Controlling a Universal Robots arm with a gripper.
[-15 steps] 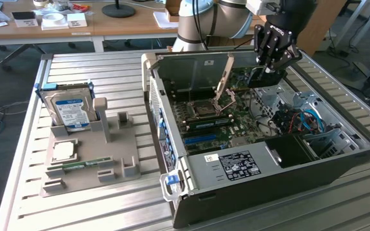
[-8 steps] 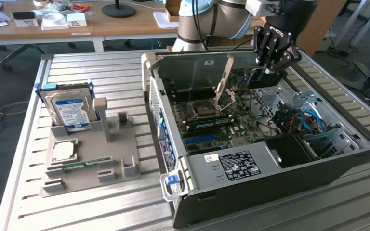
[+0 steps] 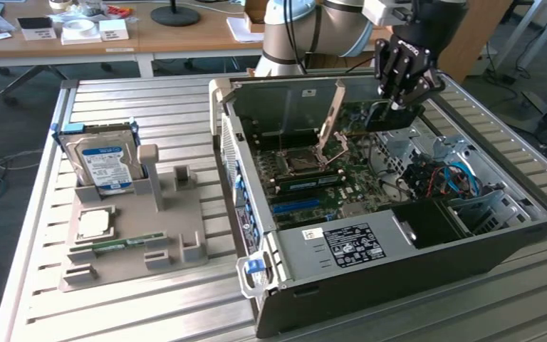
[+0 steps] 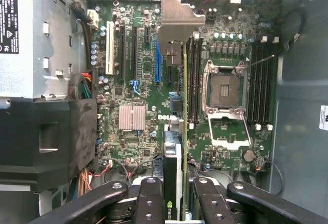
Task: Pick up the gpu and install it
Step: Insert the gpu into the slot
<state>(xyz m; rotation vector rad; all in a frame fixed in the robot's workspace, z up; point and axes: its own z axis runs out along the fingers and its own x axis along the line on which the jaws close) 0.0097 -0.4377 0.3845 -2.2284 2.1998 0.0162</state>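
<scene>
While clamped edge-on between the black fingers (image 4: 148,203) of the gripper (image 3: 402,96), the thin dark rectangular gpu (image 4: 173,175) hangs inside the open grey computer case (image 3: 501,235) over its green motherboard (image 4: 138,80). Pickup complete; slot seating apparently outstanding.

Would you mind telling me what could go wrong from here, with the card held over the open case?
1. The gpu, clamped edge-on in the fingers, hangs between the blue slot and the memory slots. If it comes down off-line, it may strike them rather than seat.
2. The processor socket lies open close by. A slipped or tilted card could probably damage its contacts.
</scene>
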